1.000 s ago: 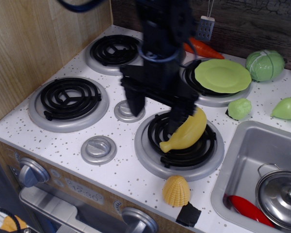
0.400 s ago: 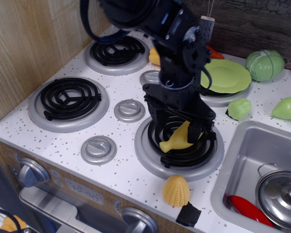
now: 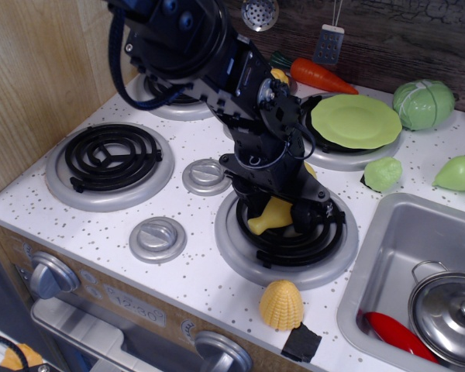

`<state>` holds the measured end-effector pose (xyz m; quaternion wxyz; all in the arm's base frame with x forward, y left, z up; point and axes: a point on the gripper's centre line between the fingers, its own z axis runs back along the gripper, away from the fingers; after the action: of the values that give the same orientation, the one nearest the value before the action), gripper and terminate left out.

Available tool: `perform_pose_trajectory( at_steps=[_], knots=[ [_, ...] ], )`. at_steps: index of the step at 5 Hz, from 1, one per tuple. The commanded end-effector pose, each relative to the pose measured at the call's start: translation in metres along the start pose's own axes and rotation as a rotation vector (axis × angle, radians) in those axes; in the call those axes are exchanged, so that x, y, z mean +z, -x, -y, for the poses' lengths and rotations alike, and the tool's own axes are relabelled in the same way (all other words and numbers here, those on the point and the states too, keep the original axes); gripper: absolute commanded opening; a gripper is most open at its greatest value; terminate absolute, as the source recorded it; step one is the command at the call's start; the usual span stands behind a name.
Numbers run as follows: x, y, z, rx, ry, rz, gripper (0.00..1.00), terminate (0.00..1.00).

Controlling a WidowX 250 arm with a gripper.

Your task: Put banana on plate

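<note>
The yellow banana (image 3: 265,219) lies on the front right burner (image 3: 288,252); only its stubby stem end and a sliver near the arm show. My gripper (image 3: 277,208) is down on it from above, with a black finger pressed against each side, so it looks shut on the banana. The arm hides the rest of the fruit. The light-green plate (image 3: 356,120) sits empty on the back right burner, up and to the right of the gripper.
A bumpy yellow corn piece (image 3: 281,304) lies at the front edge. A green cabbage (image 3: 424,103), two small green vegetables (image 3: 382,172) and a carrot (image 3: 322,76) surround the plate. The sink (image 3: 403,232) at right holds a lidded pot (image 3: 457,310).
The gripper has moved right and come down over the banana, and its fingers have closed in on it. The banana's stem end has shifted slightly left and up.
</note>
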<state>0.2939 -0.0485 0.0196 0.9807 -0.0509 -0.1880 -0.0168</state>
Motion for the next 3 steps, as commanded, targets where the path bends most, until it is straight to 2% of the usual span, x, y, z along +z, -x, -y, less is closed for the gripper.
perform_pose_trajectory(
  at_steps=[1,2,3],
  knots=[
    [0.014,-0.016,0.005,0.032,-0.007,-0.001,0.0,0.0],
    [0.026,-0.051,0.003,0.029,-0.041,-0.012,0.0,0.0],
    [0.03,-0.084,-0.002,0.011,-0.039,-0.012,0.0,0.0]
  ],
)
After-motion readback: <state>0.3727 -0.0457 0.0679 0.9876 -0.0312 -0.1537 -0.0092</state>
